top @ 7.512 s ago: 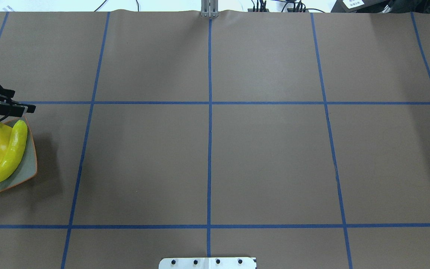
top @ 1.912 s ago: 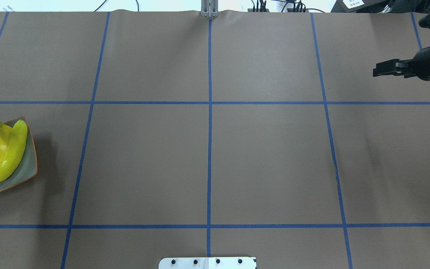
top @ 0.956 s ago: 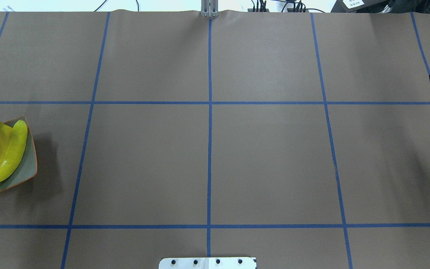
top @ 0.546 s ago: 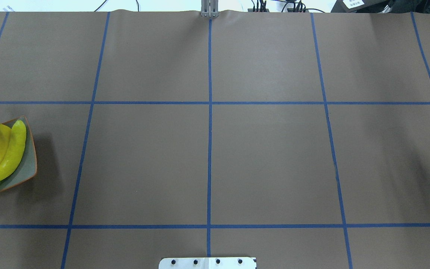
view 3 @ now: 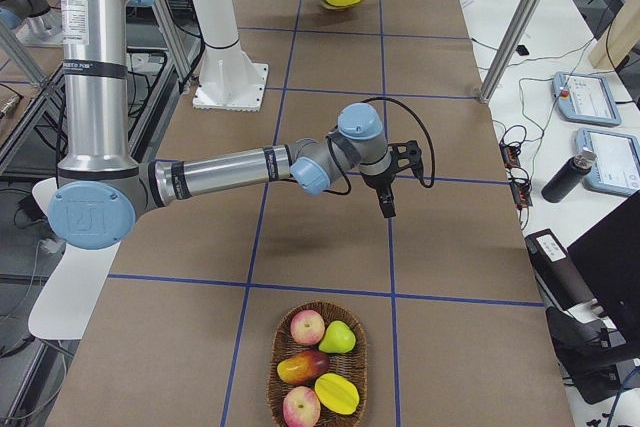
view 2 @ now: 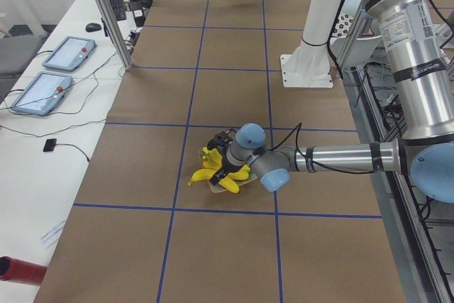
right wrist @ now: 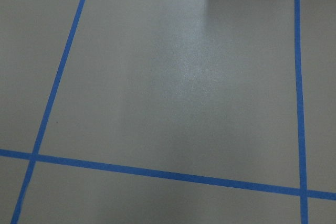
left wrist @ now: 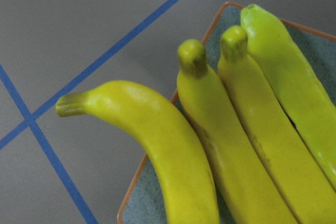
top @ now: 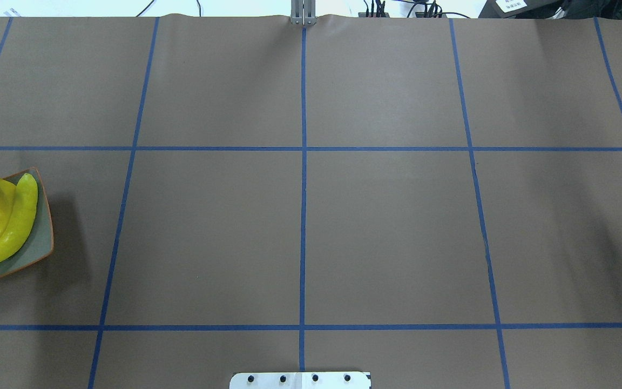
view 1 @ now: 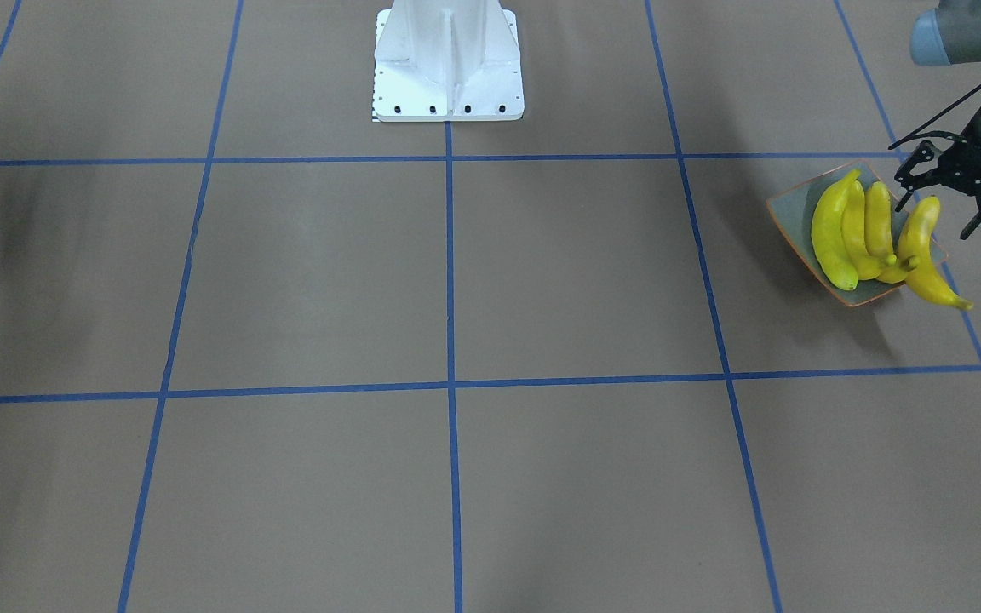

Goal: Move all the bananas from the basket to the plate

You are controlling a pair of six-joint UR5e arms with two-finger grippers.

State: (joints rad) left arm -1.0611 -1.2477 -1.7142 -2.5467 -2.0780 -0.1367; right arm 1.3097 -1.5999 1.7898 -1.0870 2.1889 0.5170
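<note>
One glossy yellow plastic banana (view 1: 932, 264) decides my next move: the one lying right under my left gripper (view 1: 937, 204). That gripper hangs just over the banana's upper end with its jaws spread wider than the fruit, so I judge it let go. The banana's long axis runs from the gripper toward the operators' side, roughly parallel to the other three bananas (view 1: 857, 234). It lies across the edge of the square grey-green plate with the thin orange rim (view 1: 790, 207). In the left wrist view its stalk end pokes out past the rim, over the brown paper table with blue tape lines (view 1: 542, 272). The plate's middle lies toward the table's centre from here, so any nudge should go that way, and the three bananas packed side by side leave little room. Beyond the plate, a broad stretch of table runs off toward the far end. My right gripper (view 3: 385, 205) hangs well away there, open and empty. The oval wicker basket (view 3: 273, 377) beyond it shows only other fruit (view 3: 308, 327), no bananas.
</note>
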